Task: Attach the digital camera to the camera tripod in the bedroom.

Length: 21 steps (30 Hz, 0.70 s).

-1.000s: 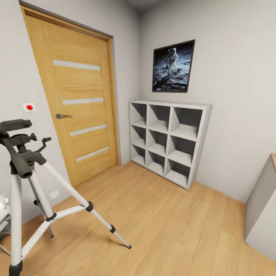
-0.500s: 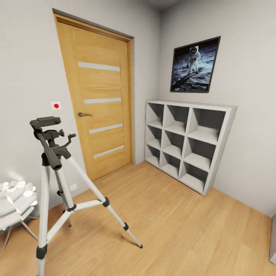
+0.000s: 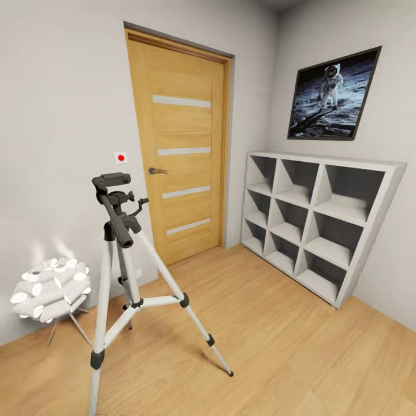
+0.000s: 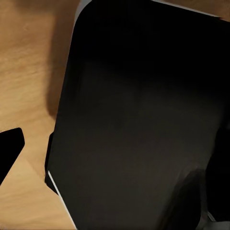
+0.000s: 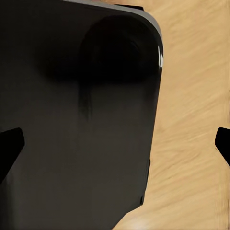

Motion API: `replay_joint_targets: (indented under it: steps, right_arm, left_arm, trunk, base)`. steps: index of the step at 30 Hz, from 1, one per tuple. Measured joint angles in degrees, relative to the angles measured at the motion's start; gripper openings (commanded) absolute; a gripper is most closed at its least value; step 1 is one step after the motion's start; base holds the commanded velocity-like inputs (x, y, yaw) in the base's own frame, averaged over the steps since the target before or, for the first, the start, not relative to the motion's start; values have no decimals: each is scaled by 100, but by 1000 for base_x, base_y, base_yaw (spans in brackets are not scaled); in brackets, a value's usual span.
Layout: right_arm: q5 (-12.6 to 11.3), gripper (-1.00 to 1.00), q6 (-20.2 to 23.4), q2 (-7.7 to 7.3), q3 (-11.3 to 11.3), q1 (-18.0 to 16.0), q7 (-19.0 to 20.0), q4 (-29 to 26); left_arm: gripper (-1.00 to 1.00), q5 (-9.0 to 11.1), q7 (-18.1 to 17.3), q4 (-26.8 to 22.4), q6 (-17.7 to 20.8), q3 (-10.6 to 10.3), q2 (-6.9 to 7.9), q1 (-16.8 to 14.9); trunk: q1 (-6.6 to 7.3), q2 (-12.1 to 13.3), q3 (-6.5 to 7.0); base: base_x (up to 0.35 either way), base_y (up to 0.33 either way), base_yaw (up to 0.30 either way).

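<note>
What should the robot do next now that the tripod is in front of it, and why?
Probably keep turning left, until the camera tripod sits centred in the head view. It stands left of centre on the wood floor, between the white lamp and the door, and its black head carries no camera.

Black panel (image 4: 139, 120) over wood floor (image 4: 28, 62)

Right gripper (image 5: 115, 143) spread wide — dark fingers (image 5: 9, 143) at both frame edges.
</note>
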<state>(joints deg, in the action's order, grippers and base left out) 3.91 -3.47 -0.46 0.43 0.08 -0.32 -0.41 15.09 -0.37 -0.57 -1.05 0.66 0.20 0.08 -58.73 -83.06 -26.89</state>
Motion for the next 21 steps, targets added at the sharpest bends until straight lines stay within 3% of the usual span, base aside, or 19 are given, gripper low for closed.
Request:
replay_joint_targets:
  steps: [21]
  right_arm:
    - [15,100,-11,-5,8,0,1,0]
  left_arm:
    - [100,15,5,0,0,0,-3,0]
  trunk:
    - [0,0,0]
  base:
    - [0,0,300]
